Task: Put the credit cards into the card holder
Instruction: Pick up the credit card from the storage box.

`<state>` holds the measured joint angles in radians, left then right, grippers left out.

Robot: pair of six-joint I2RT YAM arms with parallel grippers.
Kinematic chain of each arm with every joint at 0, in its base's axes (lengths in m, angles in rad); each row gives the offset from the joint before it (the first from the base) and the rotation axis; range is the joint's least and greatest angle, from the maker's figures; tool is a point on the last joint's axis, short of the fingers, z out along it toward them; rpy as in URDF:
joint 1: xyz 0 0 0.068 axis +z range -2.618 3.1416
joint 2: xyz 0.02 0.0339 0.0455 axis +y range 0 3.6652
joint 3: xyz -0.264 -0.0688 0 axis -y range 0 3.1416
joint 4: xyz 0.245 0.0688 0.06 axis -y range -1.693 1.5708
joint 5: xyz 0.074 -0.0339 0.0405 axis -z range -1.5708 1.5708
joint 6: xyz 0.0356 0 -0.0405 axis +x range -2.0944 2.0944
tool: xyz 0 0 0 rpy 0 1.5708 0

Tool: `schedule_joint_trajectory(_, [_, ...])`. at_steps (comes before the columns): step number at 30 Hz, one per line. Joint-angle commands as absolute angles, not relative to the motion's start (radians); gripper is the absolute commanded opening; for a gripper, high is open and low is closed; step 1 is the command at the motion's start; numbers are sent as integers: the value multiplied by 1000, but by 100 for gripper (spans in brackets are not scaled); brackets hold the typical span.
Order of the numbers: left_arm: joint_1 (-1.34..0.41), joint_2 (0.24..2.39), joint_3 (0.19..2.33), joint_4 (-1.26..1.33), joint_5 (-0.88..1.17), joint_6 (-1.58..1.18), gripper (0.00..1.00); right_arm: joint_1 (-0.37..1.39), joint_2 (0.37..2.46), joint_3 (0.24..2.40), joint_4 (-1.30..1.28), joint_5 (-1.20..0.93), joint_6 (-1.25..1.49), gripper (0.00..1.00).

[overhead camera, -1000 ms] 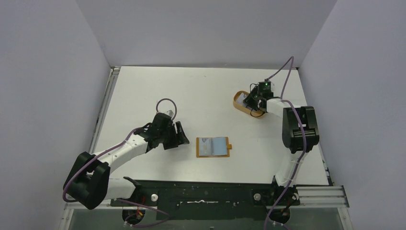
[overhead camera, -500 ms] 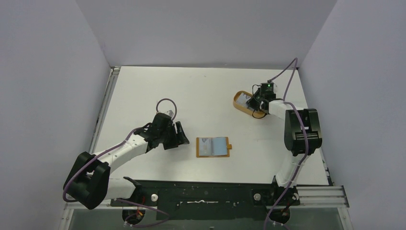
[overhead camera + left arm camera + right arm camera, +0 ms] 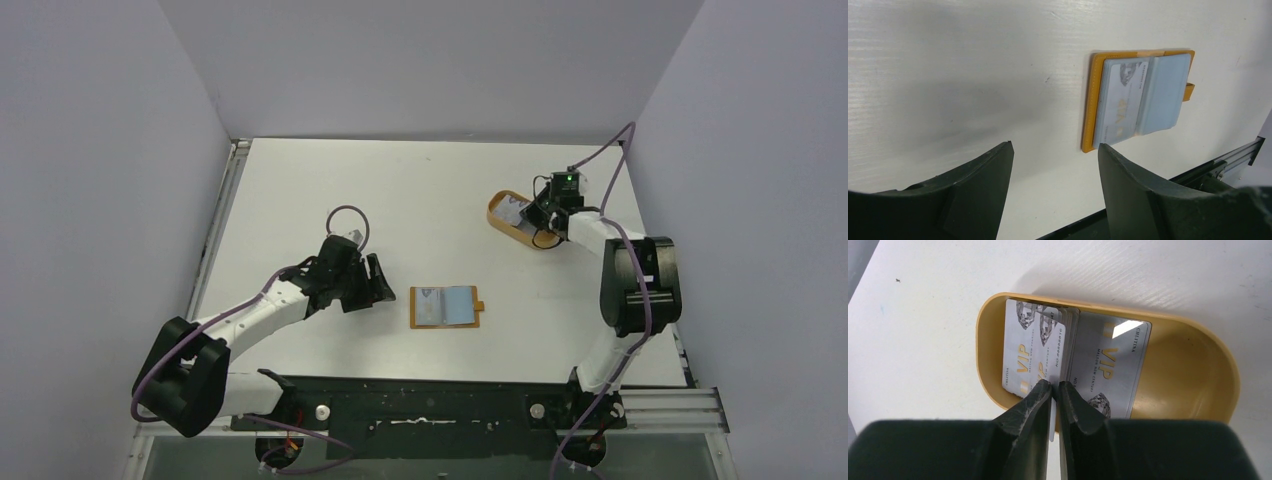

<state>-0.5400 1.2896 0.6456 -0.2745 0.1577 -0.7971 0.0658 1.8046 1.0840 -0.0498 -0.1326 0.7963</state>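
Much of the printed face showed of the credit card [image 3: 1052, 412] pinched in the right gripper [image 3: 1054, 390]. Other credit cards [image 3: 1030, 347] lay stacked in the orange tray [image 3: 1198, 337]. The left gripper [image 3: 1055, 150] stood spread near the open card holder [image 3: 1139, 95], which held 1 card.

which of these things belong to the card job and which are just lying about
Job: credit cards, orange tray holding the cards, card holder, right end effector pinching one card, left end effector open.
Lying about: purple cables.
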Motion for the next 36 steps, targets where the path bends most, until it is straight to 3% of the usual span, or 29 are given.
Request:
schedule_joint_trajectory(1, [-532, 1257, 666, -255, 167, -793, 60, 62, 1742, 1082, -71, -148, 820, 0])
schedule_joint_trajectory(15, [-532, 1222, 647, -255, 164, -800, 61, 56, 1720, 1111, -116, -190, 905, 0])
schedule_joint_trajectory(26, [-531, 1141, 676, -318, 117, -784, 61, 41, 1431, 1148, -321, -286, 921, 0])
schedule_joint_trajectory(36, [-462, 1021, 598, -294, 107, -921, 97, 74, 1170, 1017, -236, -686, 1076, 0])
